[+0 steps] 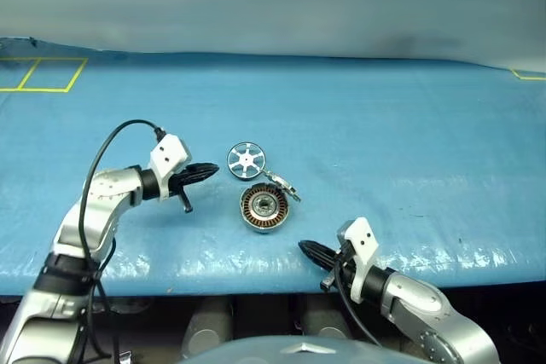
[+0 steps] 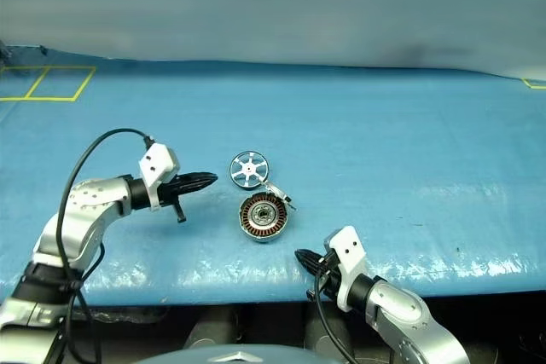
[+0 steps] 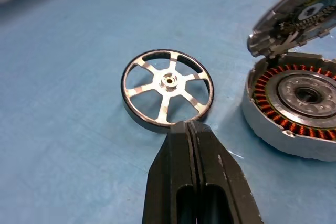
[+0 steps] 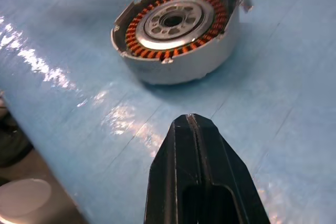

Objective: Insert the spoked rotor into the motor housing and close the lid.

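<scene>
The spoked rotor (image 1: pixel 246 159) lies flat on the blue worktop (image 1: pixel 409 142) just behind the motor housing (image 1: pixel 263 209), whose lid (image 1: pixel 282 185) stands swung up, probably to admit it; the left claw (image 1: pixel 211 169), pressed together, points at the rotor; the right claw (image 1: pixel 304 247), also together, sits near the housing; no readable writing.

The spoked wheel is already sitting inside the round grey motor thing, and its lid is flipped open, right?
Not quite. The spoked rotor is not inside yet; it lies flat on the blue table beside the motor housing, as the left wrist view shows. The lid is indeed flipped open.
</scene>
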### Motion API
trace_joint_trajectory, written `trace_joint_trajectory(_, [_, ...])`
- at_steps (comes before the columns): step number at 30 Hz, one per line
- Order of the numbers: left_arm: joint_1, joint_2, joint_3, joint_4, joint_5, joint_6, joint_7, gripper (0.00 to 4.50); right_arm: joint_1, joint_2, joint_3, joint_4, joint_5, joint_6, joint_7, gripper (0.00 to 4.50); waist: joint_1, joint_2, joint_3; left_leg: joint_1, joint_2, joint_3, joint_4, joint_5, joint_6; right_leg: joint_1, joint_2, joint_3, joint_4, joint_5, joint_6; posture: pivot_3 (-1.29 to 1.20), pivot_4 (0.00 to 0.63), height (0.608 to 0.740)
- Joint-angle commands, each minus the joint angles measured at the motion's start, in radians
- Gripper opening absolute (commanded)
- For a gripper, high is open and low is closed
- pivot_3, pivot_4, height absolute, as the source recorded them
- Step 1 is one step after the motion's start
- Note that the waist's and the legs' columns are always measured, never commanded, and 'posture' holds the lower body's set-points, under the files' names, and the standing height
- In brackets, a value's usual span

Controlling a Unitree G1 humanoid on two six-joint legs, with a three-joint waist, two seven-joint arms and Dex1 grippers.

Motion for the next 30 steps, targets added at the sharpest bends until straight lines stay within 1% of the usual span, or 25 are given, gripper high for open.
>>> trace_joint_trajectory(1, [-0.078,-0.007,-0.044,0.102,0.045,-0.093,-0.074,0.0,-0.01,0.004,0.036,0.053,-0.138,-0.196,-0.025,0.01,-0.002,0.0,0.0,0.0,0.0,0.0,0.0,0.0,0.0,0.0,0.0,0.001,0.0,0.0,0.0,0.0,0.15,0.74])
trace_joint_trajectory(4, [-0.155,-0.019,-0.085,0.198,0.084,-0.158,-0.13,0.0,-0.022,0.012,0.064,0.112,-0.228,-0.305,-0.052,0.01,-0.001,0.0,0.0,0.0,0.0,0.0,-0.001,0.0,0.0,-0.001,0.0,0.0,0.0,0.0,0.0,0.0,0.15,0.74])
trace_joint_trajectory(11, [-0.278,-0.044,-0.141,0.357,0.171,-0.274,-0.193,0.0,-0.031,0.038,0.096,0.154,-0.27,-0.349,-0.059,0.01,-0.001,0.0,0.0,0.0,0.0,0.0,0.0,0.0,0.0,0.0,0.001,0.001,0.001,0.0,0.0,0.0,0.15,0.74])
trace_joint_trajectory(14, [-0.314,-0.051,-0.15,0.388,0.184,-0.297,-0.222,0.56,-0.036,0.047,0.093,0.16,-0.28,-0.347,-0.07,0.0,-0.001,0.0,0.0,0.0,0.0,0.0,0.001,0.0,0.001,0.0,0.001,0.001,0.001,0.0,0.0,0.0,0.15,0.74])
trace_joint_trajectory(18, [-0.348,-0.062,-0.155,0.417,0.21,-0.35,-0.237,1.85,-0.04,0.054,0.09,0.16,-0.275,-0.331,-0.073,0.0,-0.001,0.0,0.0,0.0,0.0,0.0,0.001,0.0,0.001,0.001,0.001,0.001,0.001,0.001,0.001,0.0,0.15,0.74])
trace_joint_trajectory(25, [-0.379,-0.076,-0.187,0.468,0.262,-0.414,-0.265,1.85,-0.047,0.066,0.098,0.164,-0.278,-0.316,-0.074,0.0,-0.001,0.0,0.0,0.0,0.0,0.0,0.001,0.0,0.001,0.001,0.001,0.001,0.002,0.001,0.001,0.0,0.15,0.74])
trace_joint_trajectory(30, [-0.417,-0.096,-0.204,0.537,0.306,-0.452,-0.242,1.85,-0.052,0.072,0.098,0.166,-0.28,-0.311,-0.072,0.0,0.0,0.0,0.0,0.0,0.0,0.0,0.002,0.001,0.001,0.001,0.001,0.001,0.002,0.001,0.001,0.0,0.15,0.74])
